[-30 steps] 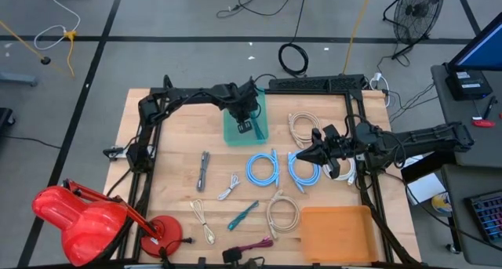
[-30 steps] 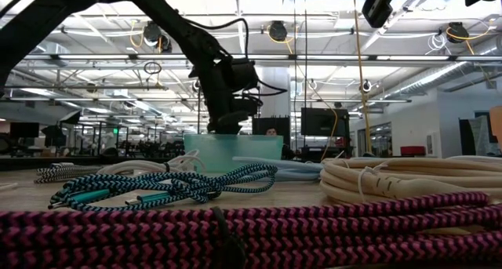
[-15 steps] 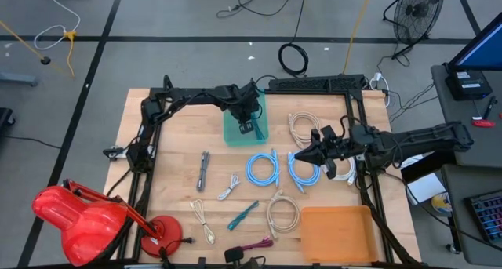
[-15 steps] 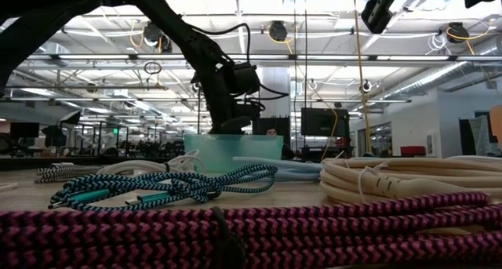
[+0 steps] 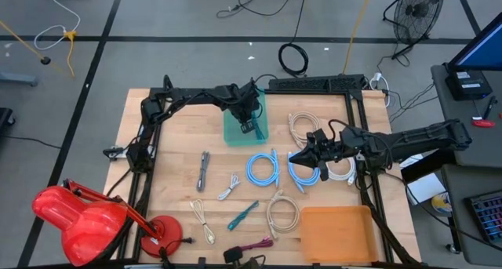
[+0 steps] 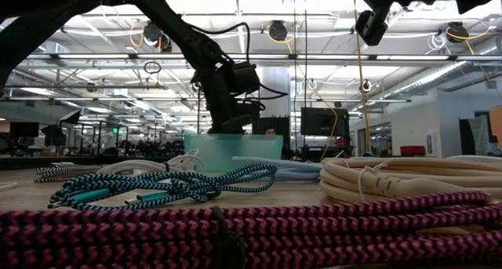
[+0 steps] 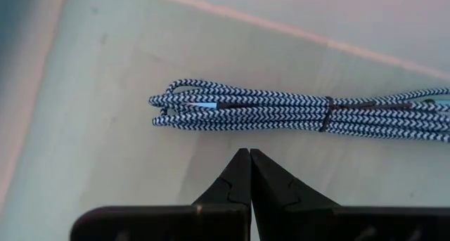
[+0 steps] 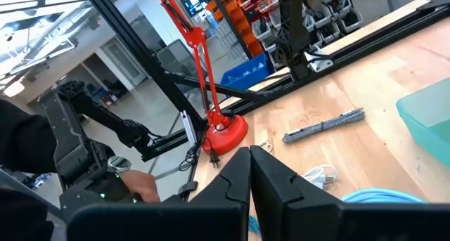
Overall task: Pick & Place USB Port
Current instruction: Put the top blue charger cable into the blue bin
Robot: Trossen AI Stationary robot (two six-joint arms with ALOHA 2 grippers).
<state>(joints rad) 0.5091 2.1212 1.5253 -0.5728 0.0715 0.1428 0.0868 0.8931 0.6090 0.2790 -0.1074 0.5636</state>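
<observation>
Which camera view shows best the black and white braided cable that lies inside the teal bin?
The left wrist view: the black and white braided cable fills it, bundled on the teal bin floor beyond the shut left claw. In the high view the left arm covers part of it. The low view shows only the bin wall. The right wrist view shows only a bin corner.
</observation>
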